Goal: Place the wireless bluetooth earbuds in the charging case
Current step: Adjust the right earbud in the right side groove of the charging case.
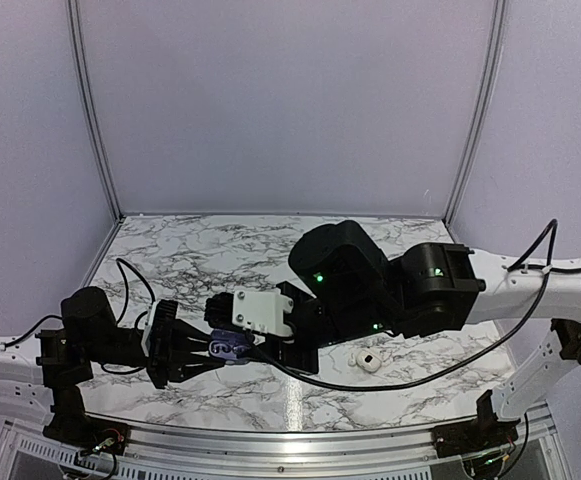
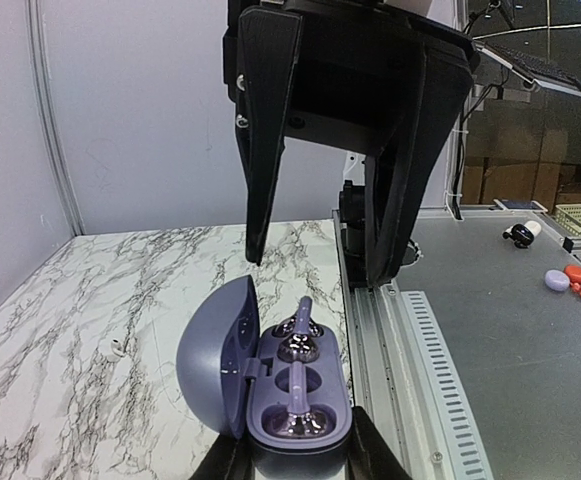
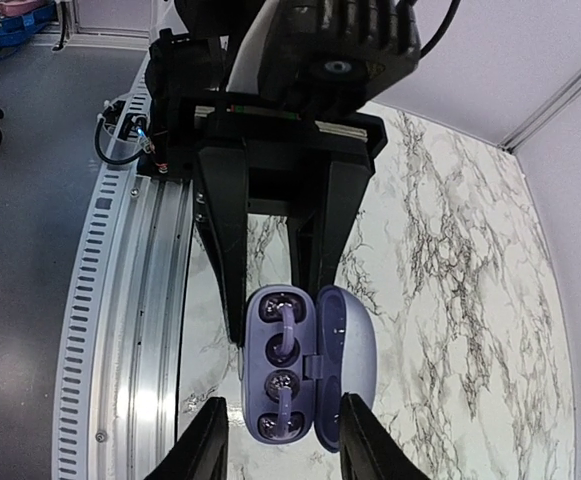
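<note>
The left gripper clamps the open charging case near the table's front edge, both wells seem to hold earbuds, and the right gripper hangs above with fingers apart and empty, so I judge little is left.

Left gripper tight — right gripper spread

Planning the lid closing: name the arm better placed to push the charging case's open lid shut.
Right, probably. The right pincer hangs open and empty above the charging case, near its raised lid; the left pincer is clamped on it.
</note>
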Controlling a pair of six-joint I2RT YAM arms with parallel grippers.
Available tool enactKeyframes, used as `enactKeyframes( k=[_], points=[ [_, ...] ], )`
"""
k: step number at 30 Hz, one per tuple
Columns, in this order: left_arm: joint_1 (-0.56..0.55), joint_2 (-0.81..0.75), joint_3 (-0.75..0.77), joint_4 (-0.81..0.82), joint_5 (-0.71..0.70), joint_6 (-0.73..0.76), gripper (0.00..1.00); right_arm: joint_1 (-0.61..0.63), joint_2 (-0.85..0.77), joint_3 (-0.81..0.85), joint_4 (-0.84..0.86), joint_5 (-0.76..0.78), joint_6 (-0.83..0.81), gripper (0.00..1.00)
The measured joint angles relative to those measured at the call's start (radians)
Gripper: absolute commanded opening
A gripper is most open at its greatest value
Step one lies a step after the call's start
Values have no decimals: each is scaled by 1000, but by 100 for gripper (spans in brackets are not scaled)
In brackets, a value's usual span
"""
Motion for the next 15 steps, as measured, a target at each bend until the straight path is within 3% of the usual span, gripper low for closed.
enactKeyframes(
  k=[15],
  points=[
    [0,-3,-5,1,-1,0,0,9,0,7,-16,-15,-5,48]
  ],
)
